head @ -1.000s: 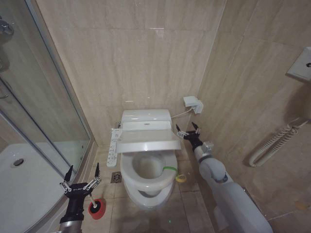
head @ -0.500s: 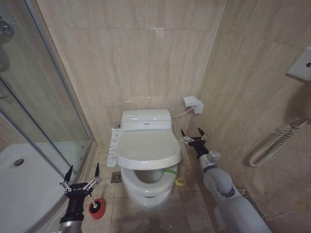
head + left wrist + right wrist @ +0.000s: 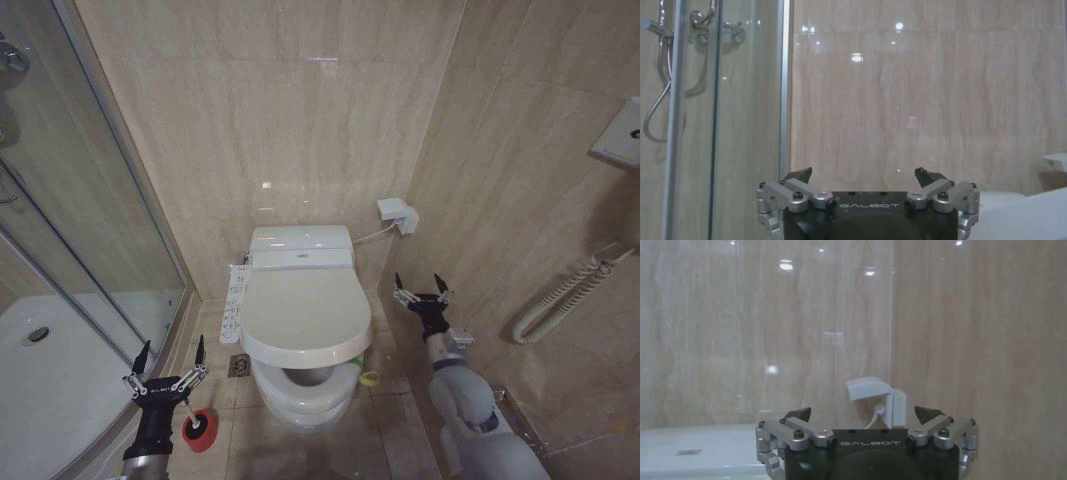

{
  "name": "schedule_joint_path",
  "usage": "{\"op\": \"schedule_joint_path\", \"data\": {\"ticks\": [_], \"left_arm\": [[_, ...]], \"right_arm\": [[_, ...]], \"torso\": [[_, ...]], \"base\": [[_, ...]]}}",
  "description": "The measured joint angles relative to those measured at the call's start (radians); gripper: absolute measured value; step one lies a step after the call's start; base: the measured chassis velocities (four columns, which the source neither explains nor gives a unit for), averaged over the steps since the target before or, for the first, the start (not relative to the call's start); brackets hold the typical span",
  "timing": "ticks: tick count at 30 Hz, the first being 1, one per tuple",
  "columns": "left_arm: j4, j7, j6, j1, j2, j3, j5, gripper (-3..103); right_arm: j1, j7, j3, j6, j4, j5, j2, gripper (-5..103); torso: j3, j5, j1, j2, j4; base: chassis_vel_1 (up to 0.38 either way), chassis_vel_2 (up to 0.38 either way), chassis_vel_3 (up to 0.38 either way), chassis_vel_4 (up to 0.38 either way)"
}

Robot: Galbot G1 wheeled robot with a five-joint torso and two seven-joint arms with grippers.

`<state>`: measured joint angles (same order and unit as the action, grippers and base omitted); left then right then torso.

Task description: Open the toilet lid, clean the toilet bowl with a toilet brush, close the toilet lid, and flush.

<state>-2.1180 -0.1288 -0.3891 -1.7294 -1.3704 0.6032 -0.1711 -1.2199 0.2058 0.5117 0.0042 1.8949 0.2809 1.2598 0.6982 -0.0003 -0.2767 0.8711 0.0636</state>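
The white toilet lid (image 3: 302,312) lies almost flat over the seat (image 3: 300,392), with a narrow gap at the front through which a sliver of the toilet bowl (image 3: 306,377) shows. A yellow-green strap (image 3: 354,361) hangs at the lid's right edge. To the right of the lid, clear of it, my right gripper (image 3: 418,286) (image 3: 863,414) is open and holds nothing. The toilet brush (image 3: 199,427) stands in its red holder on the floor at the left. Just above it my left gripper (image 3: 171,352) (image 3: 863,175) is open and empty.
A glass shower enclosure (image 3: 95,230) and its white tray (image 3: 50,385) fill the left side. A control panel (image 3: 235,300) sticks out at the toilet's left, with a floor drain (image 3: 240,366) below it. The right wall carries a white box (image 3: 397,214), a corrugated hose (image 3: 560,295) and a white plate (image 3: 620,135).
The lid has dropped from half raised to nearly flat over the seat. My right gripper has moved right, away from the lid. The left arm has not moved.
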Motion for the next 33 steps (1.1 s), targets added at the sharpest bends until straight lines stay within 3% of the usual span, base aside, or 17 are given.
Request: {"op": "schedule_joint_path", "data": {"ticks": [20,33], "left_arm": [[0.0,0.0,0.0,0.0,0.0,0.0,0.0,100],[0.0,0.0,0.0,0.0,0.0,0.0,0.0,100]], "right_arm": [[-0.146,0.009,0.018,-0.017,0.167,0.001,0.007,100],[-0.207,0.001,0.064,0.011,0.213,-0.004,0.013,100]], "torso": [[0.0,0.0,0.0,0.0,0.0],[0.0,0.0,0.0,0.0,0.0]], "base": [[0.0,0.0,0.0,0.0],[0.0,0.0,0.0,0.0]]}}
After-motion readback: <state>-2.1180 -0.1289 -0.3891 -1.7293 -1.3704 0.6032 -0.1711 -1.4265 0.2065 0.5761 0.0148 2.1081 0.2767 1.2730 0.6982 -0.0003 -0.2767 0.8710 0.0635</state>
